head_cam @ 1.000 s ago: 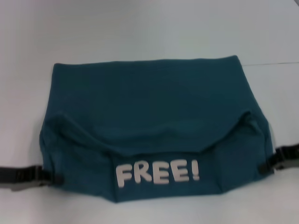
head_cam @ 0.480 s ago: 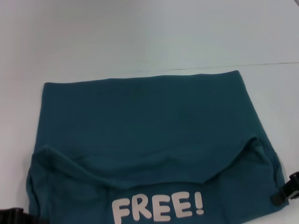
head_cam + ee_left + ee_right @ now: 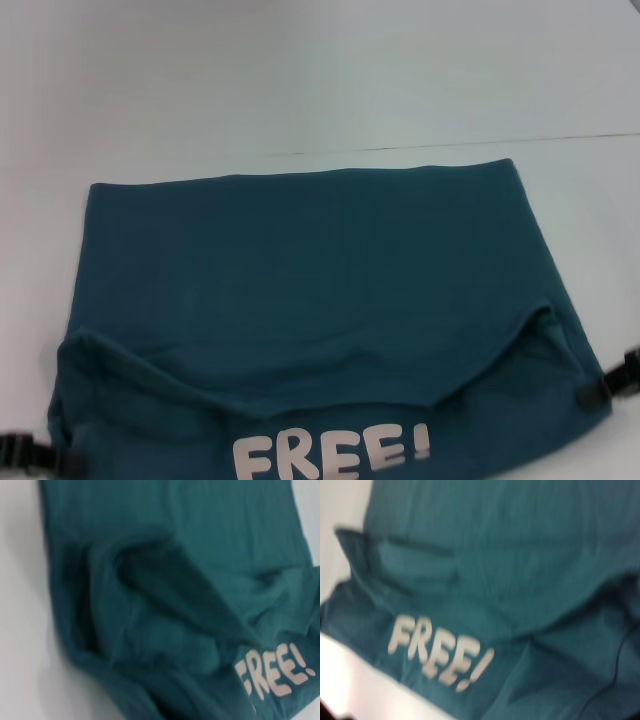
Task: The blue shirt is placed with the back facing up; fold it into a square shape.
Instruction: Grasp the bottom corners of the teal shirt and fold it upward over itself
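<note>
Risk of the fold slipping or skewing, judged from the loose, bunched cloth: left gripper pressed at one near corner of the blue shirt, right gripper at the other, fingers closed on the cloth for both, shirt spread between them on the white table with its near part turned over. Head view alone: both grippers and the straight far edge. Wrist views alone: deep creases beside the white "FREE!" lettering.
</note>
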### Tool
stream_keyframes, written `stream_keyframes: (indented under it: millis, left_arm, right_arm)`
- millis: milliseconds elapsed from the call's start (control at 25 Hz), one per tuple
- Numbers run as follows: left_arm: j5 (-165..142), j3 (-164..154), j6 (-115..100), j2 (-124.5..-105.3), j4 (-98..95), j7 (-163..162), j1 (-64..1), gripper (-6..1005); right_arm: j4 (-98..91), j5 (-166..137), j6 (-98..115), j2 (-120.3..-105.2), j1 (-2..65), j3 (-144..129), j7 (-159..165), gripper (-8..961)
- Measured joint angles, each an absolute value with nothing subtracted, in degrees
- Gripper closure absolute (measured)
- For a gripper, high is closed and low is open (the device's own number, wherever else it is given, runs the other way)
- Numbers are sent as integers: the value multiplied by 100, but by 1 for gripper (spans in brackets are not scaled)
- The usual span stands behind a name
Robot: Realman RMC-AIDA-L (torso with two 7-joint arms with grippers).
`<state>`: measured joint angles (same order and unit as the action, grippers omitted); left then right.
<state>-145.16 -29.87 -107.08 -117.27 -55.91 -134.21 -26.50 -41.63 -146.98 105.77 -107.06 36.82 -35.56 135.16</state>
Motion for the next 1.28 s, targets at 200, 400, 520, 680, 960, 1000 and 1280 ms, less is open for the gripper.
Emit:
stream_keyframes:
  millis: [200,400,520,680,960,1000,1280]
  left_arm:
    - [-14487,-2467,-10730,-11470,-5269,-13442,-3148,983]
    - [-14450,-2287,-10623,-11319,-5204,-13637,-3514,983]
    - [-14421,-2254,-10435,-11241,-5184,-13861,-3727,983]
    - [-14416,-2263,-9950,-11216,-5174,-14245,-3991,983]
    - [-14445,-2608,-8772,-11207,-4699,-14704,-4431,983]
    - [-14452,-2713,-8575,-11206,-4607,-14747,-4477,983]
    - [-14424,-3099,-7837,-11244,-4514,-14972,-4646,983]
  right_arm:
    - [-4228,-14580,10317,-10625,3865,-2956,13546,909]
    - [-4381,-13894,10184,-10545,3919,-2659,13581,909]
    - [-4381,-13615,9866,-10475,3923,-2653,13762,909]
    - [-4372,-13425,8960,-10568,3845,-2612,13974,910]
    - [-3978,-13406,7545,-10796,3865,-2812,13980,910]
    - [-3942,-13408,7364,-10826,3880,-2891,13978,910]
    - [-4027,-13353,6569,-11017,3968,-3034,14007,909]
